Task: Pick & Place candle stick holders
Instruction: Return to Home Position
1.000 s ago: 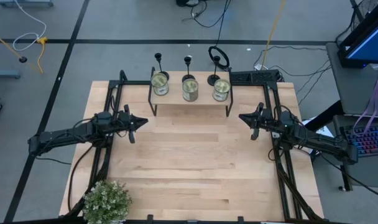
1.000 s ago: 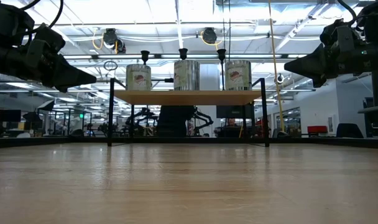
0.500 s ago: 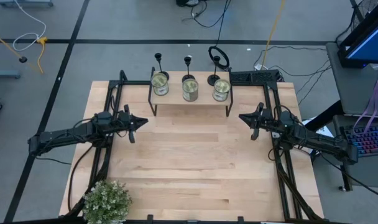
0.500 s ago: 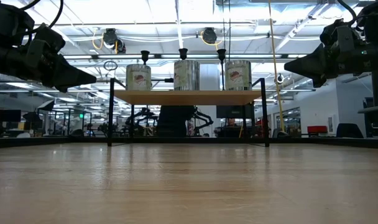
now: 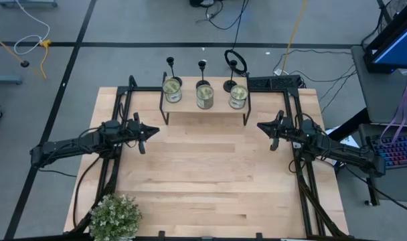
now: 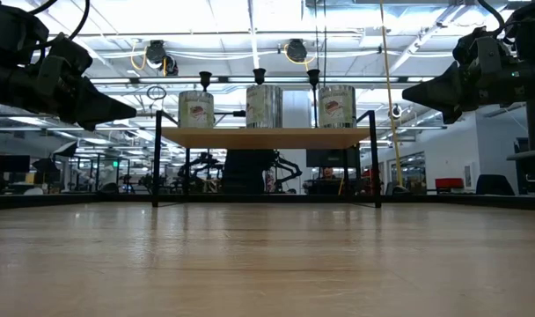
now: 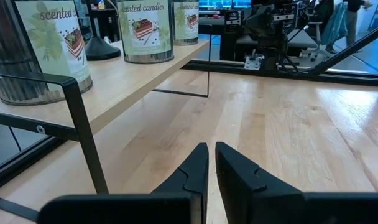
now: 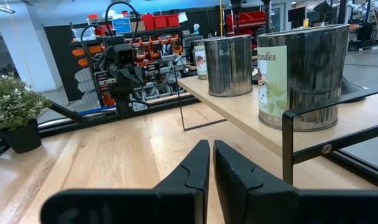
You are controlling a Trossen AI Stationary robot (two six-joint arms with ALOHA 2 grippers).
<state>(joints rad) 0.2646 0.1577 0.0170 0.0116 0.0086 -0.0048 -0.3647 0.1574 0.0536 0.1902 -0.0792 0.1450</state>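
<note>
Behind three tins (image 5: 205, 95) on the shelf (image 5: 203, 118), three holders (image 6: 260, 76). Near the table's (image 5: 210, 174) side edges, left gripper (image 5: 152, 130) and right gripper (image 5: 260, 125), fingers pressed together, bare wood between.

Two arms, matte black all over.
Left arm (image 5: 69, 146): slim jointed links, bulkier wrist block, black cable (image 5: 83, 191) looping off near base.
Right arm (image 5: 341, 154): same build, same colour.
Left gripper (image 7: 211, 145): two black wedge fingers (image 7: 189, 177), flat inner faces, stepped notch along each, tapering to thin tips; wide black crossbar (image 7: 114, 208) behind.
Right gripper (image 8: 211, 142): identical fingers and bar.
Low view: both grippers dark pointed cones.
</note>
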